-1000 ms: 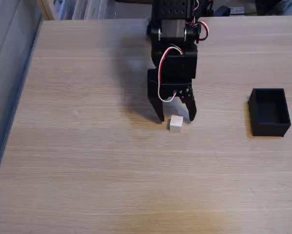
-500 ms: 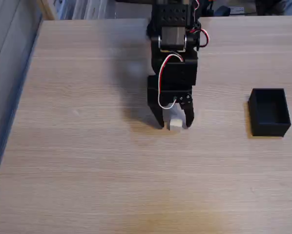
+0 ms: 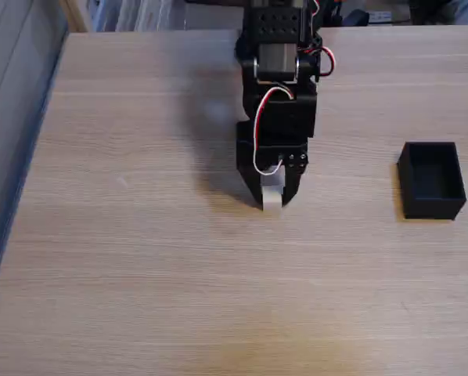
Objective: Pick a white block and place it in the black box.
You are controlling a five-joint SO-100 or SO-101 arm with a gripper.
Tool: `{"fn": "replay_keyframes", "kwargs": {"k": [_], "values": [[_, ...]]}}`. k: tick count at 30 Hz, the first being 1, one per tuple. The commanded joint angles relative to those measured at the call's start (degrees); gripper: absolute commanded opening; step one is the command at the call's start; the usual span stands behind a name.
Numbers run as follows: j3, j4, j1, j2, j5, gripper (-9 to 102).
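The white block (image 3: pixel 272 190) sits at the middle of the wooden table, squeezed between the two black fingers of my gripper (image 3: pixel 272 197), which is shut on it and points down toward the camera. The block looks to be still at table level. The black box (image 3: pixel 431 180) stands open-topped and empty at the right side of the table, well apart from the gripper.
The black arm (image 3: pixel 278 86) with red and white wires reaches in from the far edge of the table (image 3: pixel 140 258). The table's left edge runs beside a grey floor strip. Cluttered items line the back beyond the table.
The gripper moved in around the white block and its fingers closed from wide open to tight on the cube. The black box has not moved.
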Motion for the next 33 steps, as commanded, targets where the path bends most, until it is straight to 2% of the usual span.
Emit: {"fn": "replay_keyframes", "kwargs": {"k": [1,12,20,25,33], "values": [[0.4,0.1,-0.4,5.4,-2.5,0],[9.3,0.3,-10.6,27.7,-2.5,0],[12.0,7.3,-24.9,41.0,1.4,0],[10.5,9.1,-31.6,41.1,3.3,0],[6.9,6.2,-36.2,32.4,2.3,0]]}}
